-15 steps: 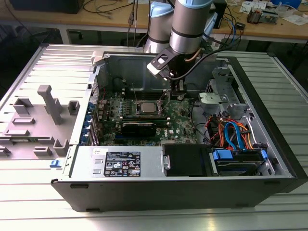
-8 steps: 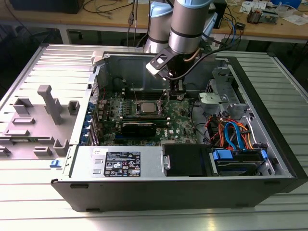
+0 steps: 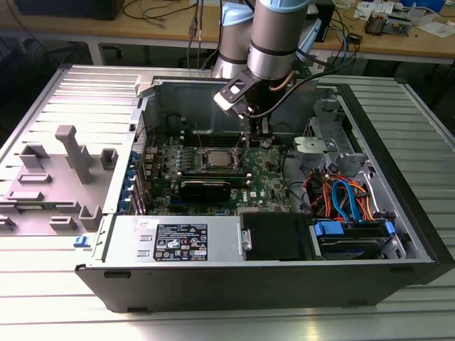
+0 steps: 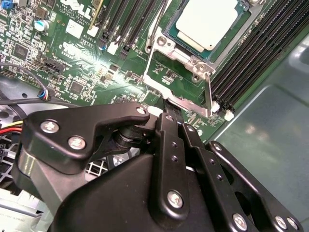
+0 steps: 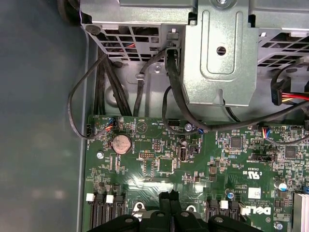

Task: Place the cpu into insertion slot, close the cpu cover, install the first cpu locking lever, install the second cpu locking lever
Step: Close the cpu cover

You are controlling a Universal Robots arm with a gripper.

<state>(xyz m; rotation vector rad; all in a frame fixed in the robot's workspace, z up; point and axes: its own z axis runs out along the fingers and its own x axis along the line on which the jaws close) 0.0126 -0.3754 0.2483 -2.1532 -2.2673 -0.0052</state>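
Open PC case (image 3: 213,284) | cpu (image 4: 207,21) in insertion slot (image 4: 166,46) | end effector (image 4: 174,120) — pressed together

Straight down over the cpu (image 3: 216,158) it's wide open. Sideways is tight though: memory slots (image 4: 251,53) hug it on both sides, and the drive cage (image 3: 321,145) plus a cable tangle (image 3: 345,199) crowd the exterior view's right. The power supply (image 3: 178,241) walls off the near side.

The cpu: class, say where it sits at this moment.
In the exterior view the cpu lies in the insertion slot at the middle of the motherboard, between two banks of memory slots.
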